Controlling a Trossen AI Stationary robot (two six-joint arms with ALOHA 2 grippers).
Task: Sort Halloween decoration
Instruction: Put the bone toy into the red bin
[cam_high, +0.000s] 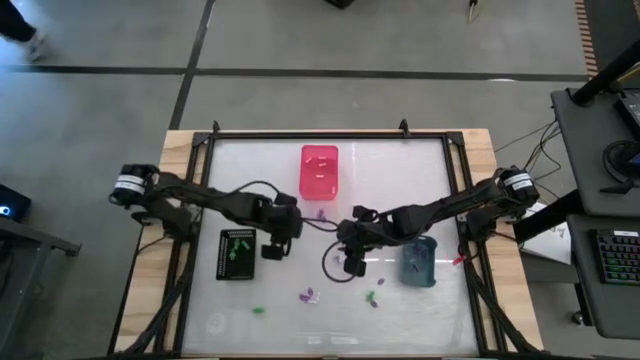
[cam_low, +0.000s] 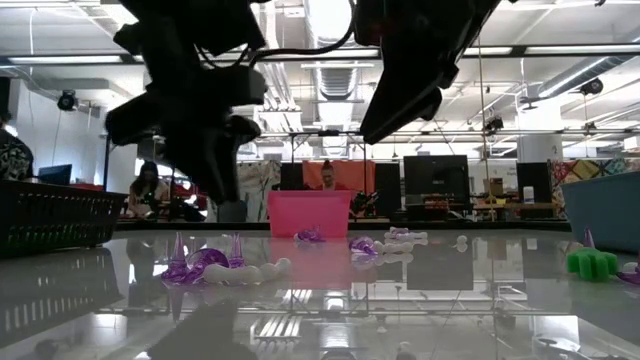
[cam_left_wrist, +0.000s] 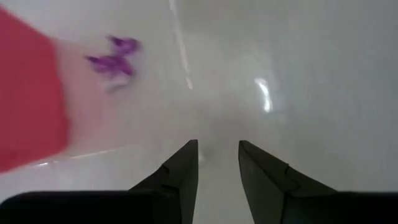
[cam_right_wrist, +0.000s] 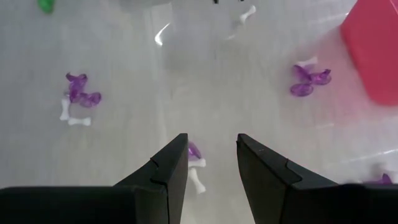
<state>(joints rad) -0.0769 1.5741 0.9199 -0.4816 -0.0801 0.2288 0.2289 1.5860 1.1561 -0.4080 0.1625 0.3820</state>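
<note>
left gripper (cam_left_wrist: 217, 163): above bare tabletop beside the pink bin (cam_high: 319, 171); fingers parted, nothing between them
right gripper (cam_right_wrist: 211, 158): mid-table, fingers spread, empty; purple piece (cam_right_wrist: 194, 150) and white bone (cam_right_wrist: 198, 179) just below
decorations: purple pieces (cam_high: 308, 296) and green pieces (cam_high: 259, 310) scattered at table's near edge; some in black bin (cam_high: 237, 254)
grey-blue bin (cam_high: 419, 262): right of right gripper

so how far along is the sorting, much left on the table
Partly done: the pink bin holds a few white pieces, the black bin some green ones. Nothing is in hand; the left gripper and right gripper are both open and empty above the table. Left to sort: loose purple pieces, white bone pieces and green pieces on the tabletop.
</note>
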